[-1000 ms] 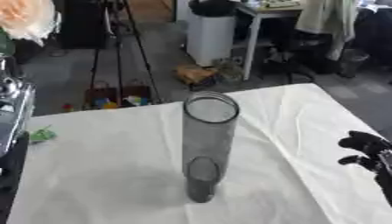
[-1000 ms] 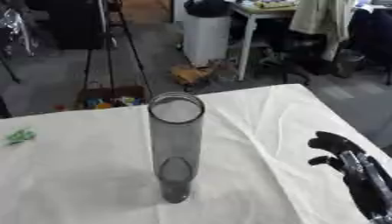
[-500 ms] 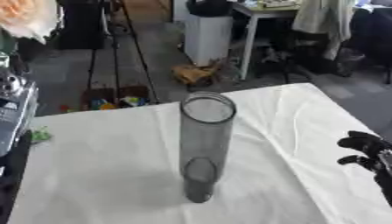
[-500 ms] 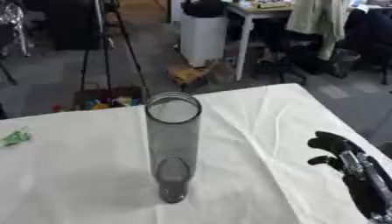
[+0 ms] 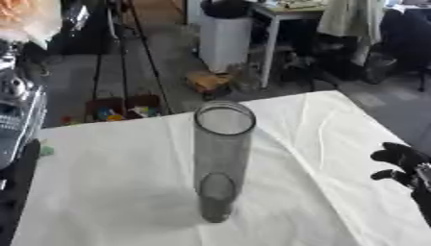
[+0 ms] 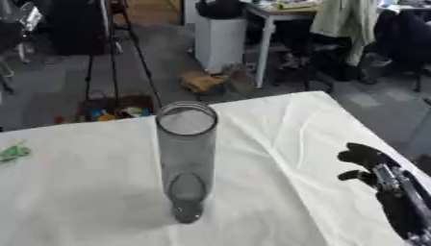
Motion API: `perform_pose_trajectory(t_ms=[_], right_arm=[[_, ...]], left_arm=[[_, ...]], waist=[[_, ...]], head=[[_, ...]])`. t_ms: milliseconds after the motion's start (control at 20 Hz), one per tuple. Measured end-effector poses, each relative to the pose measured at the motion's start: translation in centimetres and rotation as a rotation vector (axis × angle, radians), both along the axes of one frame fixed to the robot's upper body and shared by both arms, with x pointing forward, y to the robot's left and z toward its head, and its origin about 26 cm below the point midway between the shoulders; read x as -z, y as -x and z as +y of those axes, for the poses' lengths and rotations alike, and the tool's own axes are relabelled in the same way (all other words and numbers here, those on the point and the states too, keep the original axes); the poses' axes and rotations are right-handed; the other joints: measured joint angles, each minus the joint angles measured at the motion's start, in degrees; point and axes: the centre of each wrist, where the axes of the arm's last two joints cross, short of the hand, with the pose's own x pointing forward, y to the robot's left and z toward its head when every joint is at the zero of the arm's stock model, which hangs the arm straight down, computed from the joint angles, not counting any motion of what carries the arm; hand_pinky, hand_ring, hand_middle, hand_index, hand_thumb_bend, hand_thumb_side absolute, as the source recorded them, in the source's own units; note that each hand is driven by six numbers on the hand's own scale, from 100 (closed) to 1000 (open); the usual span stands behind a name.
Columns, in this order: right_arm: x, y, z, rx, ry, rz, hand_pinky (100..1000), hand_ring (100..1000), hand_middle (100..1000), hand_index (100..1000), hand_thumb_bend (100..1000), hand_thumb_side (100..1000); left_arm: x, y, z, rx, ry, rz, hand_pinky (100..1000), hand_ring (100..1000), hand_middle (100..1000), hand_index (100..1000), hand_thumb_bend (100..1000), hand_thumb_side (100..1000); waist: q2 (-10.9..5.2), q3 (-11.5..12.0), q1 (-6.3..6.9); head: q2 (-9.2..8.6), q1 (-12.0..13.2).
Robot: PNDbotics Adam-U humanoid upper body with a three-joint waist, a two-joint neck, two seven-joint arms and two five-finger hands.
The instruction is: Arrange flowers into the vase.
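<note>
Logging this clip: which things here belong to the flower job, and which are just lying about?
Job: tall clear vase, empty, upright on the cloth; pale flower at top left; right hand.
Lying about: small green thing on the cloth; white bin and tripod on the floor.

the right hand is black, with rounded, glossy fingers. behind it the forearm is dark too, crossed by a pale silver strip. a silver-grey metal part of the left arm shows at the left edge.
</note>
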Motion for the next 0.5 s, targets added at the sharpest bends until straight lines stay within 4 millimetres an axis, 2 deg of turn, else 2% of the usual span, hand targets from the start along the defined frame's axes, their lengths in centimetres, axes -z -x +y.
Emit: perform_pose_trajectory(t_ms=[500], right_arm=[[0.13,-0.03,0.00,-0.005,-0.002,0.003,617,813,712,849,100,888]], left_arm=[[-0.66,0.01,-0.51,0.122,0.082,0.021,100,100,100,100,691,151]], waist=[[-0.17,-0.98,-0.13]], head=[[0.00,0.08]])
